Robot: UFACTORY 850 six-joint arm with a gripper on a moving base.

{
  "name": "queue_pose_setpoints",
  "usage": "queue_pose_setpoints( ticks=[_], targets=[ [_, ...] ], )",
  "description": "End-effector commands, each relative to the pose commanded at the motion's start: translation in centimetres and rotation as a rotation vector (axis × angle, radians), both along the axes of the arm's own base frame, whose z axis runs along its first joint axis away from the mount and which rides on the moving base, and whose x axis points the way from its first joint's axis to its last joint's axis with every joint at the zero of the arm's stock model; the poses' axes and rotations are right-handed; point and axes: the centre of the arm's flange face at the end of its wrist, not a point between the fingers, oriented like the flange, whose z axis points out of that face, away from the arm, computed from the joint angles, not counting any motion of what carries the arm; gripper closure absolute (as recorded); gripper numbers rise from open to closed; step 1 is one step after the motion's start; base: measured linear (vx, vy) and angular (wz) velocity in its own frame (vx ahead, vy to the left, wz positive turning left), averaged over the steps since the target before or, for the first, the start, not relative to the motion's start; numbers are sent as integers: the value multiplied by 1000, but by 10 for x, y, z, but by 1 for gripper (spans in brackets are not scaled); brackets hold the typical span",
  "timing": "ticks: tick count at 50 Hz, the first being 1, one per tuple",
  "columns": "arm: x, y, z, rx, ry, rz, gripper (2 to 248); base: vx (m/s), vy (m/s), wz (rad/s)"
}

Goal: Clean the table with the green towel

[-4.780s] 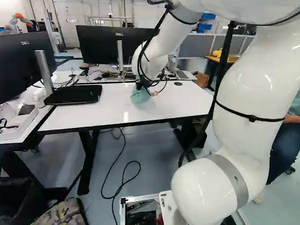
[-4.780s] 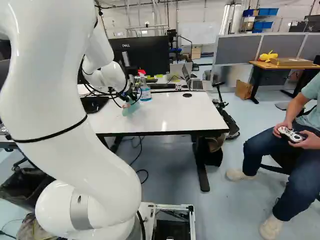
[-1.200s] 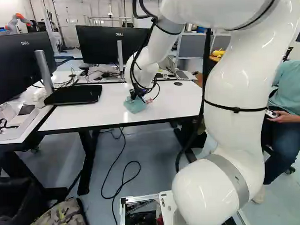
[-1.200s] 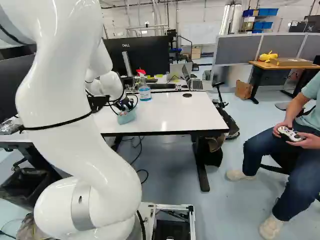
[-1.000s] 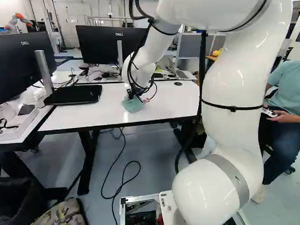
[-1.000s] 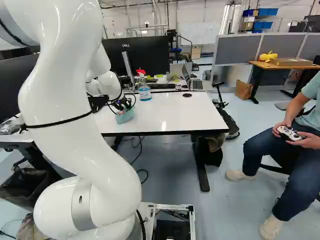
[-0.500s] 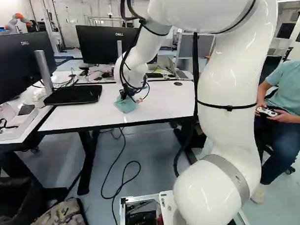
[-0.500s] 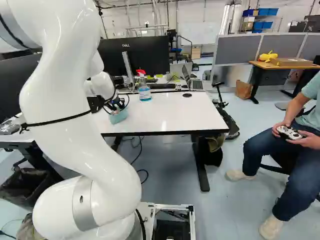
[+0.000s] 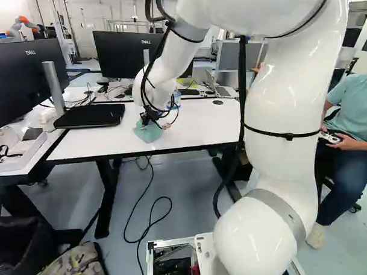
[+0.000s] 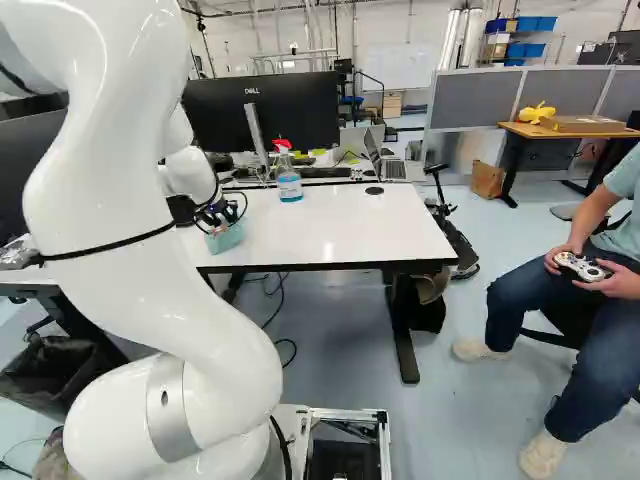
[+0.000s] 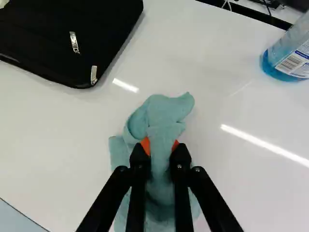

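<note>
Two black fingers (image 11: pixel 137 158) with orange pads clamped a pale green cloth towel (image 11: pixel 161 113). White jointed arm (image 9: pixel 284 79) rose, bent over and reached forward, black gripper (image 9: pixel 148 119) angled down over the white-topped table (image 9: pixel 213 127). Towel on tabletop, between case and bottle. Count: one towel; one clear spray bottle (image 10: pixel 289 184), blue liquid, red trigger; one black zippered case (image 11: pixel 72 36); two black monitors (image 9: pixel 123 55).

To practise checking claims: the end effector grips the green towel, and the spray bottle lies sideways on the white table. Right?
Not lying sideways: the spray bottle stands upright on the white table, as the right base view shows. The rest holds.
</note>
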Motion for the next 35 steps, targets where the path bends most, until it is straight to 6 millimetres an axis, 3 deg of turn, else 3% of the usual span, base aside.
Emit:
queue_pose_setpoints(
  ticks=[19,35],
  targets=[
    [-31,-16,1,-6,12,-2,193,0,0,0],
    [-39,-43,1,-8,17,-48,193,0,0,0]
  ],
)
